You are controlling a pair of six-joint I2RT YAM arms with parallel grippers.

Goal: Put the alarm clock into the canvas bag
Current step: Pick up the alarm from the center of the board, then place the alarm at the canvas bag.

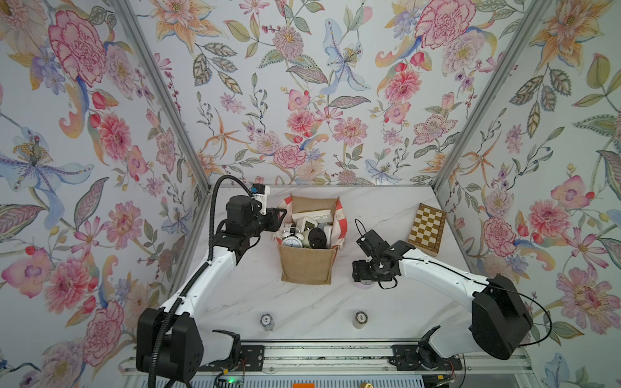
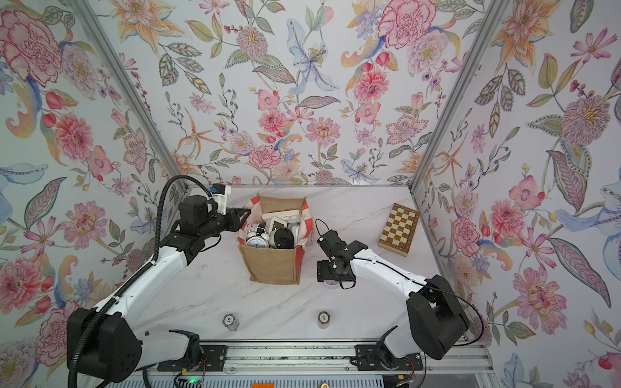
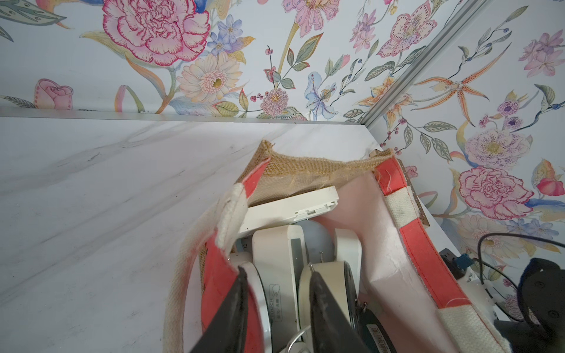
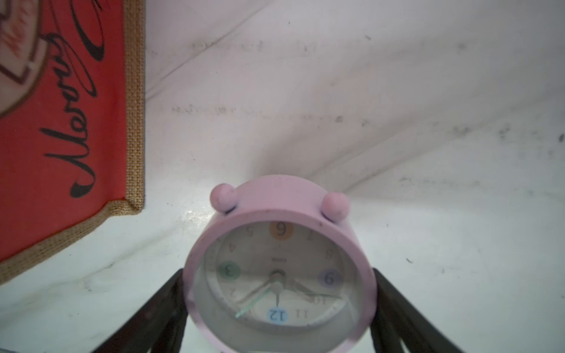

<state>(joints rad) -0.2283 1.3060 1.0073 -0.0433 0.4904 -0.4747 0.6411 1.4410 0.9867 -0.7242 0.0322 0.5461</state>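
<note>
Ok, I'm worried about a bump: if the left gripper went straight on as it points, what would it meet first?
Most likely the white clock inside the canvas bag, just beyond the open left gripper; depth is hard to judge.

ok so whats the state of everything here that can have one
bag: upright, open, packed with clocks
pink clock: on the table beside the bag, gripped
left gripper: open, at the bag's mouth
right gripper: shut on pink clock
chessboard: folded shut, lying flat
</note>
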